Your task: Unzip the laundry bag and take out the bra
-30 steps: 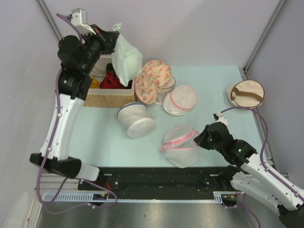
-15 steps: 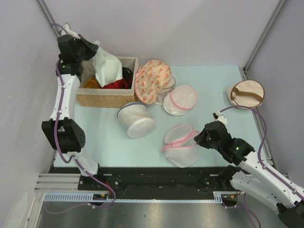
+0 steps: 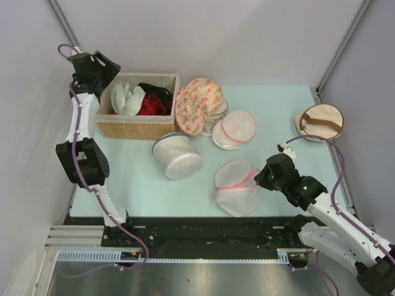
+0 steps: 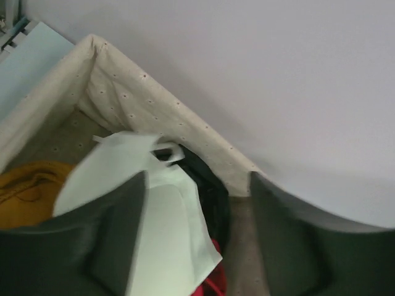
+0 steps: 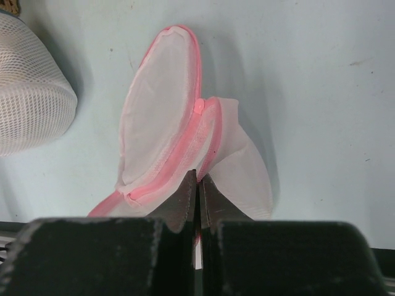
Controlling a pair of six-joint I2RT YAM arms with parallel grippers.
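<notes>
The laundry bag [image 3: 237,188] is seen close to the near edge of the table [image 3: 123,172], a little to the right of the middle. It is unzipped: the round lid is lifted and leans to the left, and the pink zipper band is seen around both parts. The right gripper [image 3: 262,177] is placed at the right side of the bag. In the right wrist view its 2 fingers [image 5: 179,206] are pressed together on the pink band, so the bag is pinched at its rim.

The bra [image 3: 148,108] is found in the wicker basket [image 3: 136,128] at the far left corner of the table, well apart from the bag. It is the white garment [image 3: 126,98] to the left of a red garment and a black garment [image 3: 157,91]. A yellow cloth [image 4: 24,185] is seen beside the white garment in the left wrist view.

The left gripper [image 3: 106,69] is held above the far left corner of the basket. Its 2 fingers [image 4: 114,246] are spread wide and nothing is gripped by them; the white garment lies below them.

A white mesh cylinder [image 3: 178,157] is laid on its side between the basket and the laundry bag. A floral bag [image 3: 199,105] is leaned just beside the right end of the basket, and a round mesh bag with pink trim [image 3: 236,128] is touching it. A beige round bag [image 3: 319,121] with a brown strap is placed at the right edge.
</notes>
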